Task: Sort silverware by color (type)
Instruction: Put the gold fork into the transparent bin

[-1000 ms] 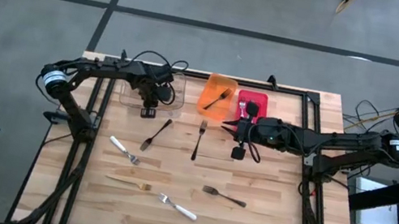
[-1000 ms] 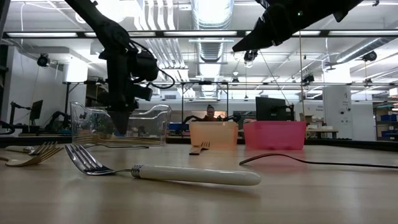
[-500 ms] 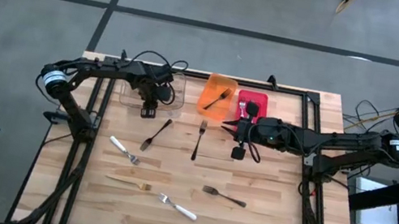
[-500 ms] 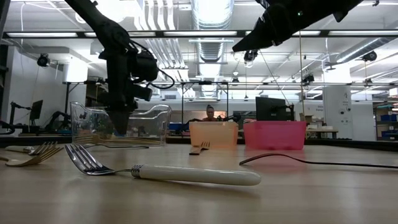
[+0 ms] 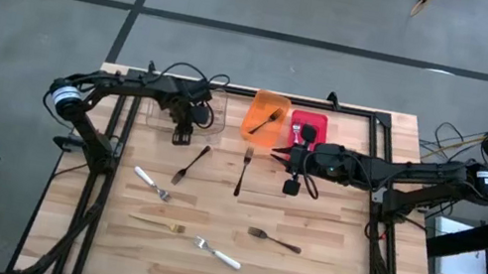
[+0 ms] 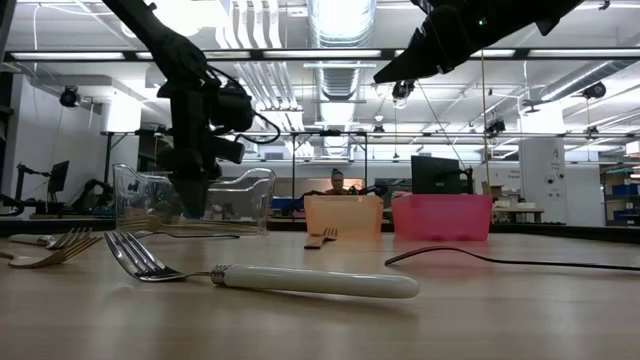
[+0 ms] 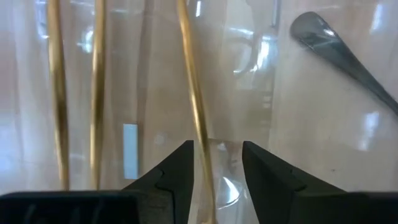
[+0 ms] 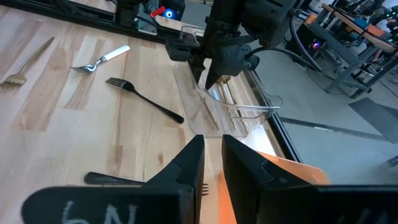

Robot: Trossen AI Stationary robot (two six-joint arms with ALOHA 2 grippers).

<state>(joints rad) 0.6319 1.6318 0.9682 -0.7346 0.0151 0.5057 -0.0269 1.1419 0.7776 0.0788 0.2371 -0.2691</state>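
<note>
In the upper left of the high view, over the clear plastic bin (image 5: 170, 114), my left gripper (image 5: 181, 132) hangs with fingers spread, a slim gold utensil (image 7: 193, 106) lying loose between them, apparently released to join two matching gold pieces already binned.

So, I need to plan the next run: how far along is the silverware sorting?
Done: gold pieces lie in the clear bin, and a fork in the orange bin. In hand: the left gripper, open, straddles a gold handle there; the right gripper waits mid-table. Left: six forks on the table.
</note>
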